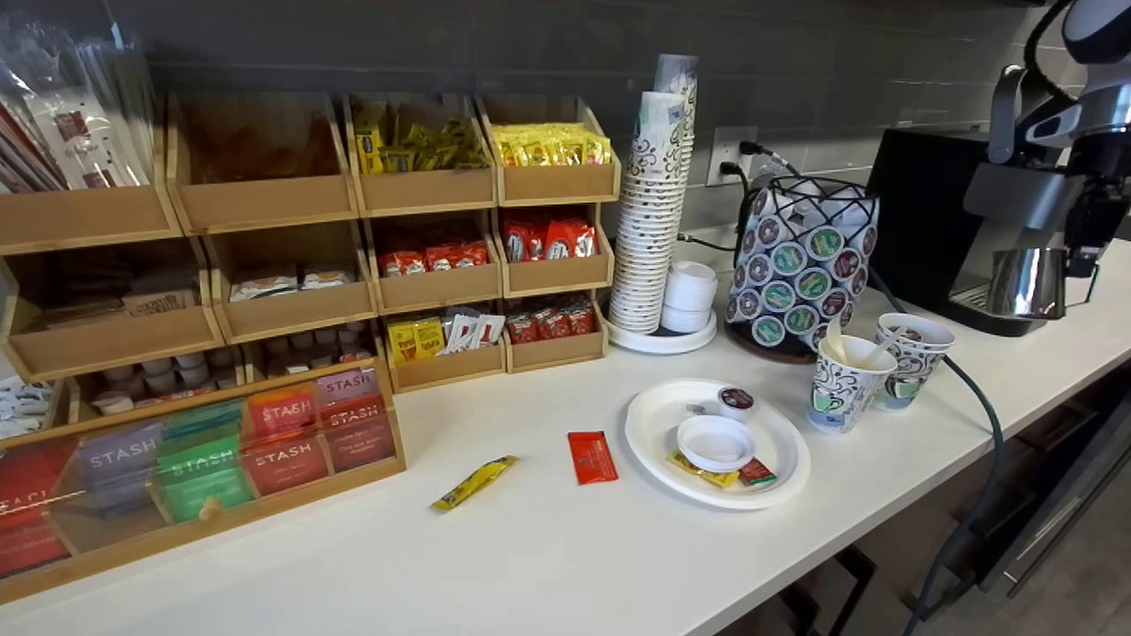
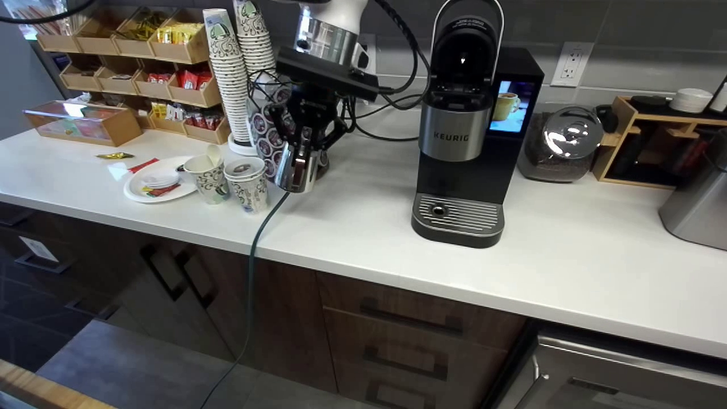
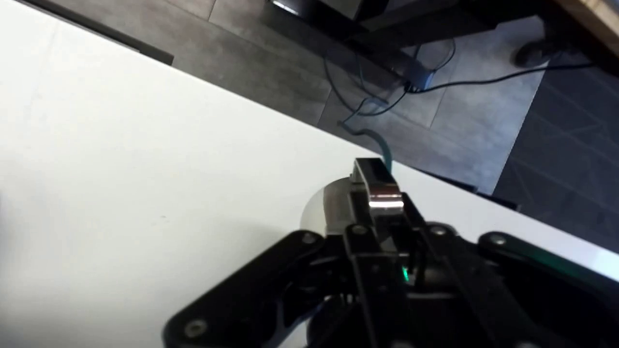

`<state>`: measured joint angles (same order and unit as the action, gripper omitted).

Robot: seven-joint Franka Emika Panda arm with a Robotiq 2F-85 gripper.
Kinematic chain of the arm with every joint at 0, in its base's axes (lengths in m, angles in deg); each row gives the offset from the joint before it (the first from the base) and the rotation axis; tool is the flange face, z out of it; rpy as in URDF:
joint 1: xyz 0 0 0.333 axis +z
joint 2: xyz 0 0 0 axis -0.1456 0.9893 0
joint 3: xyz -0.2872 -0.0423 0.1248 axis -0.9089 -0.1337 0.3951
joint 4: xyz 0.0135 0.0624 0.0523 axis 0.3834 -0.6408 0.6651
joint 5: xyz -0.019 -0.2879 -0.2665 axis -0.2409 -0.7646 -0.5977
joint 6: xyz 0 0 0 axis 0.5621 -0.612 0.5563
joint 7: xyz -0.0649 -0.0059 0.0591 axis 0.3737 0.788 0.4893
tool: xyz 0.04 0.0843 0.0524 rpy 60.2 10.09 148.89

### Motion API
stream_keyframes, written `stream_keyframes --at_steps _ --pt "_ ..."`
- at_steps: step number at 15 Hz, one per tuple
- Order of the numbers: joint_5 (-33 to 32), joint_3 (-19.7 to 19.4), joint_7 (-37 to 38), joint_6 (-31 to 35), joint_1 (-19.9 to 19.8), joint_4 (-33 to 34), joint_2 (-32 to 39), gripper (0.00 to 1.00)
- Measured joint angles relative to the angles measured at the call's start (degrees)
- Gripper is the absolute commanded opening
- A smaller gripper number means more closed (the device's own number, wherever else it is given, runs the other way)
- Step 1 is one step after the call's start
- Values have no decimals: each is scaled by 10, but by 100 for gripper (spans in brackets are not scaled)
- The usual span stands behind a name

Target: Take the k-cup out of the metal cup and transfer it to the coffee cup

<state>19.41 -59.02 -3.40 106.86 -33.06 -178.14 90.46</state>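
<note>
Black two-fingered gripper was found clamped on the handle of a small shiny silver steel cup, left of centre in an exterior view. From here, a level carry was judged best, then a slow setting down of the steel cup and letting go; which of the two loose white swirl-patterned paper cups was meant for the transfer could not be told. Steel was mirror-bright, streaked with dark reflections; inside hidden, so whether the k-cup was in it could not be told.
</note>
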Motion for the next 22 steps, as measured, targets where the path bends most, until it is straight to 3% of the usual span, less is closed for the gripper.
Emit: stream_keyframes --at_steps 7,13,15,19,22 --pt "92 6 64 275 -7 -127 -10 4" --pt "105 28 105 556 5 -250 -27 4" --pt "77 27 133 594 16 -283 -30 4" --pt "-21 10 213 595 38 -319 -37 4" --pt "-46 7 248 583 40 -320 -49 4"
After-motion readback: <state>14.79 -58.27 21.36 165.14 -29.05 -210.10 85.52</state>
